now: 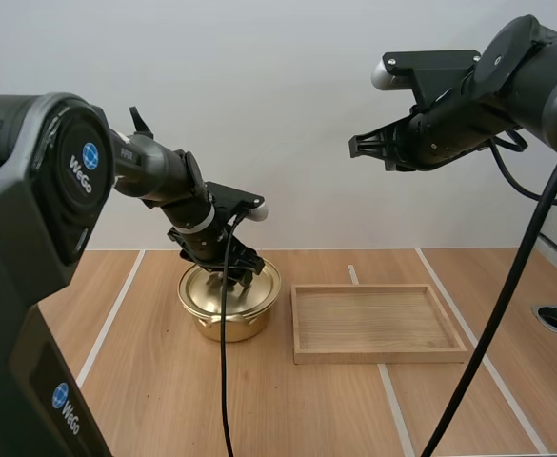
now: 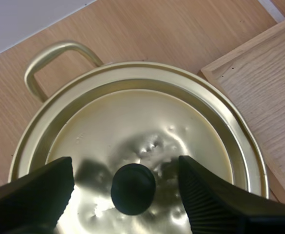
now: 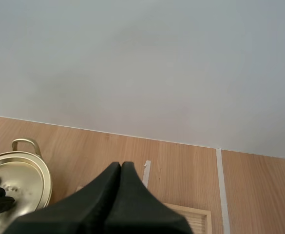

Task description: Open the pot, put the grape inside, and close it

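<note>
A gold pot point(image 1: 228, 303) stands on the table with its lid point(image 2: 142, 141) on. The lid's black knob point(image 2: 133, 188) sits between the spread fingers of my left gripper point(image 2: 127, 187), which is open and hangs just over the lid point(image 1: 232, 280). The fingers do not touch the knob. My right gripper point(image 3: 121, 168) is shut on nothing, its fingers together as one dark wedge, and is held high above the table point(image 1: 356, 148). From there the pot point(image 3: 16, 175) shows beside the wedge.
A wooden tray point(image 1: 378, 324) lies flat to the right of the pot, and its corner point(image 2: 259, 92) comes close to the pot's rim. White tape lines cross the wooden table. A round hole point(image 1: 556, 317) is set in the table at the far right.
</note>
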Available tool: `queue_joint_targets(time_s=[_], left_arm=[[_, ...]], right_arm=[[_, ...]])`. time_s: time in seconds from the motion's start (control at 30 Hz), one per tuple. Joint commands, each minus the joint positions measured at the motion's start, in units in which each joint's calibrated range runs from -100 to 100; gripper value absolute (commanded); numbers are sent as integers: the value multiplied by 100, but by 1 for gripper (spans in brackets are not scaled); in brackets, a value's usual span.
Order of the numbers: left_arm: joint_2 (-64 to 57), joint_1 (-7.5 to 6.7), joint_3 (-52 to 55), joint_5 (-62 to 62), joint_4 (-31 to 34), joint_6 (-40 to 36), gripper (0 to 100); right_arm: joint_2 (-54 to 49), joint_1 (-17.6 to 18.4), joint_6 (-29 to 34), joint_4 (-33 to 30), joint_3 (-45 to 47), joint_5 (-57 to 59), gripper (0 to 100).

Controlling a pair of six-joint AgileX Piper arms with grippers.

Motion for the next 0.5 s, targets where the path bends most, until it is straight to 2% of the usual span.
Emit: queue_joint_targets(time_s=[0.0, 0.2, 0.47], left_arm=[[-105, -11, -151, 230, 17, 6, 100], [-657, -11, -750, 805, 47, -23, 100], [-1666, -11, -1760, 1372, 502, -380, 100]], right_arm=[[-81, -28, 17, 58, 20, -38, 0], [-81, -28, 17, 56, 20, -19, 0], [-81, -28, 17, 56, 20, 101, 0]])
